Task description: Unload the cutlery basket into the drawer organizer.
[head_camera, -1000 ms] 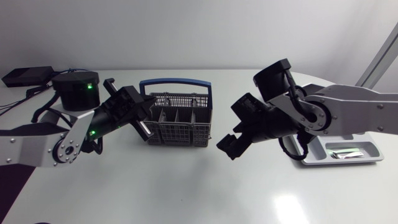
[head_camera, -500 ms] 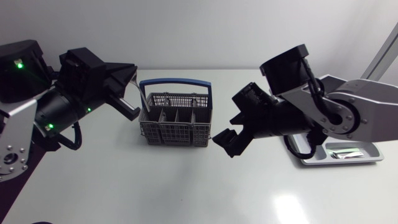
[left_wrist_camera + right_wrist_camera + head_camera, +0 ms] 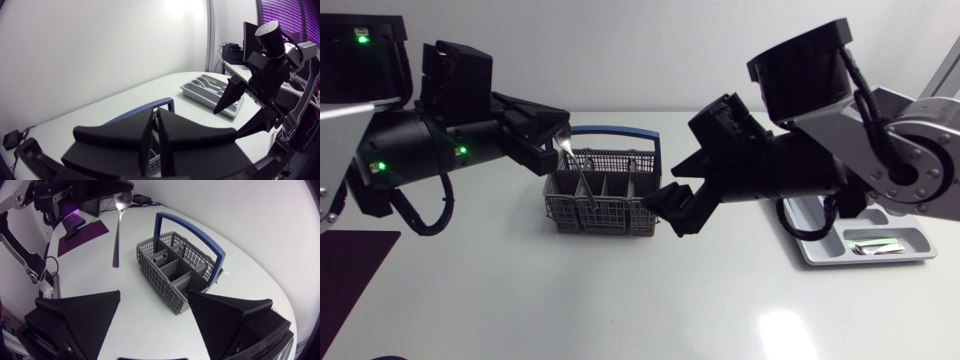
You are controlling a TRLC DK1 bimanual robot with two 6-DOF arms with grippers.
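One spoon (image 3: 118, 230) clamped in left tool (image 3: 558, 140) near basket (image 3: 605, 205) | right tool (image 3: 154, 294) gaping, empty | white table (image 3: 620, 300)

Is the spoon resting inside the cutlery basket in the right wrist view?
No, the spoon hangs in the air, bowl up, held by the left gripper, and does not touch the cutlery basket.

Head camera overhead; both wrist cameras face the shared basket (image 3: 156, 282).
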